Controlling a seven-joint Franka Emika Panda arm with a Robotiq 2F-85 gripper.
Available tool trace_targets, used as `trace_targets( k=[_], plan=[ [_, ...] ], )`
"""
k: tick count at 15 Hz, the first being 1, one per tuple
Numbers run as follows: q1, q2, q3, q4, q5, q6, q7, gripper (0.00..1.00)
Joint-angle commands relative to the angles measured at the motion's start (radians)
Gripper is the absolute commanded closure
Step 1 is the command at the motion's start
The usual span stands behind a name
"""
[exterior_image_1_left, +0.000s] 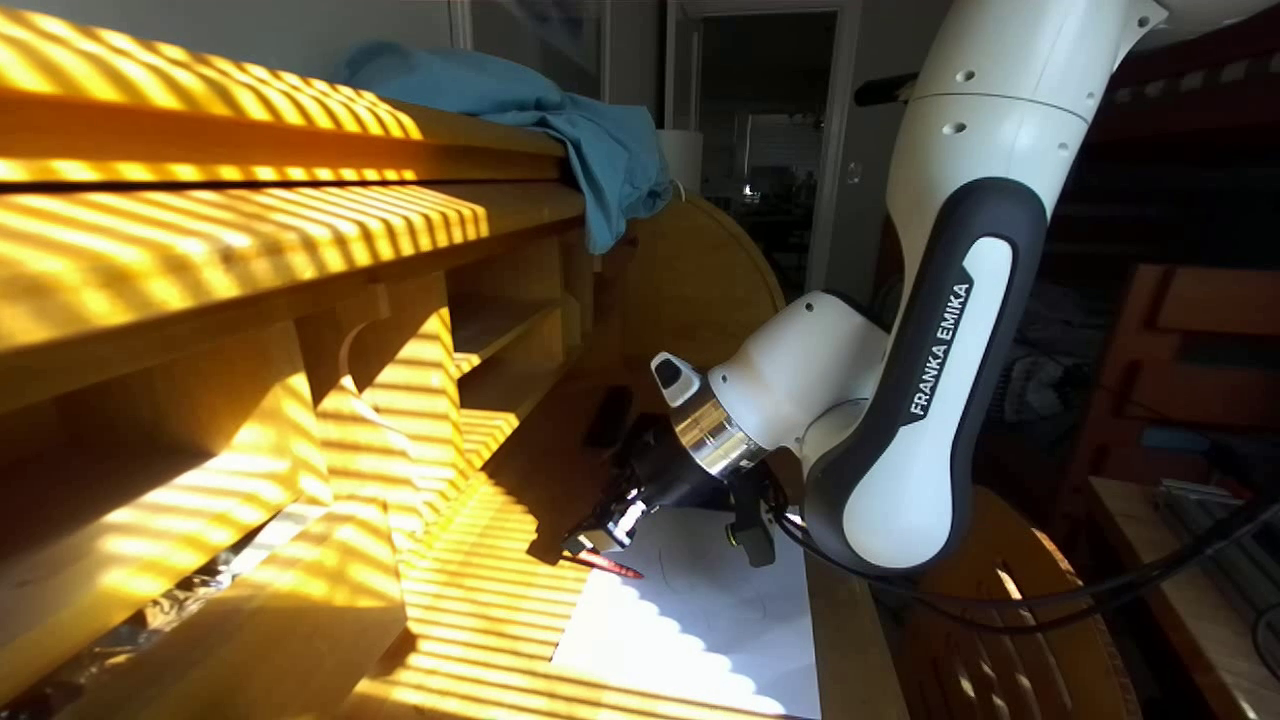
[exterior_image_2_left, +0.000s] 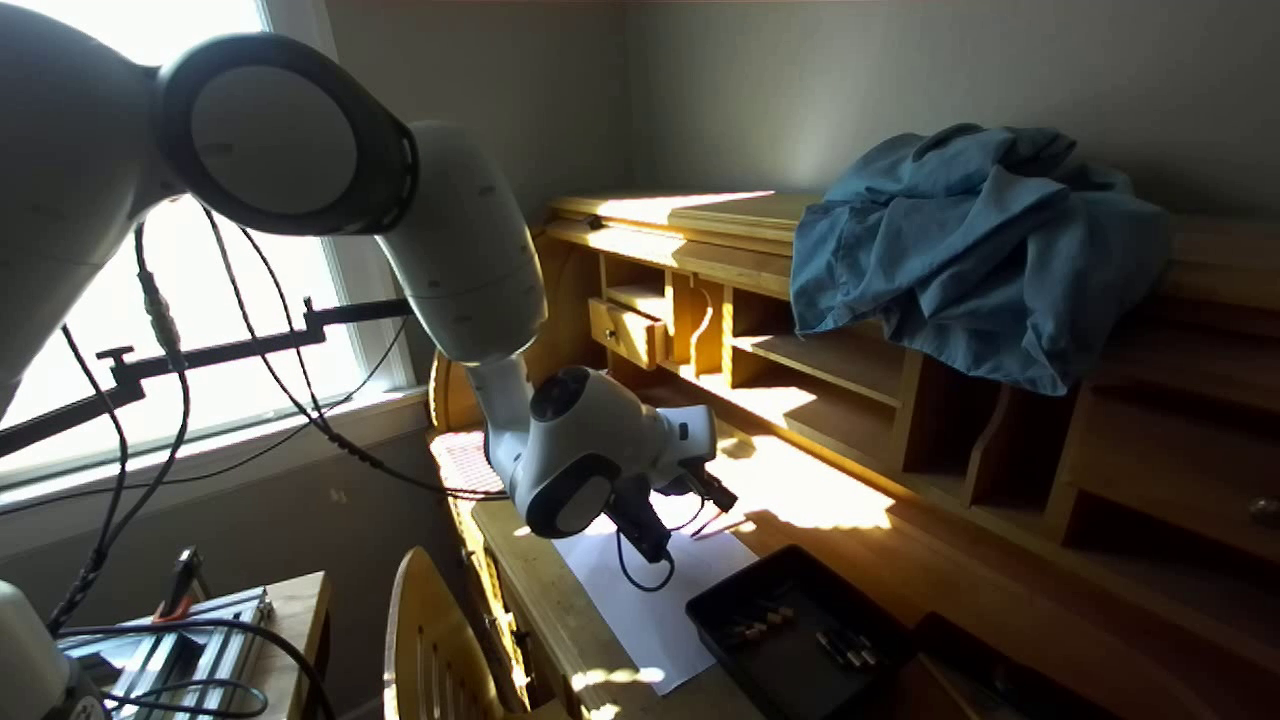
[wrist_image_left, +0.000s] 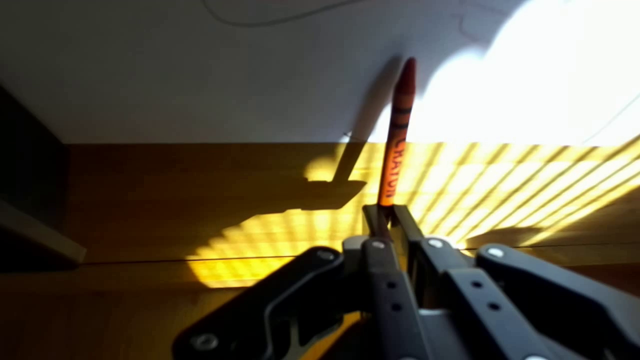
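Observation:
My gripper (wrist_image_left: 387, 216) is shut on a red crayon (wrist_image_left: 397, 137) with an orange-red wrapper, held near its back end between the fingertips. The crayon points away from the fingers, and its tip is over a white sheet of paper (wrist_image_left: 225, 85). I cannot tell whether the tip touches the paper. The paper has a few faint curved lines. In both exterior views the gripper (exterior_image_1_left: 585, 545) (exterior_image_2_left: 722, 495) is low over the desk at the paper's edge, with the crayon (exterior_image_1_left: 614, 567) (exterior_image_2_left: 708, 523) and the paper (exterior_image_1_left: 740, 600) (exterior_image_2_left: 625, 600) below.
A wooden desk hutch with shelves (exterior_image_2_left: 840, 365) and a part-open small drawer (exterior_image_2_left: 627, 333) stands behind the gripper. A blue cloth (exterior_image_1_left: 612, 150) (exterior_image_2_left: 980, 240) hangs over its top. A black tray (exterior_image_2_left: 780, 675) with several small pieces adjoins the paper. A chair (exterior_image_2_left: 430, 630) stands at the desk's front.

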Motion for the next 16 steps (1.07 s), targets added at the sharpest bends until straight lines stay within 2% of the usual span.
trace_targets(
  k=[1, 7, 16],
  plan=[
    [0.019, 0.009, -0.017, -0.003, -0.002, 0.026, 0.005, 0.98],
    [0.034, 0.02, -0.033, -0.005, 0.003, 0.029, -0.004, 0.98],
    [0.072, 0.03, -0.091, -0.014, 0.034, 0.062, -0.024, 0.98]
  ],
)
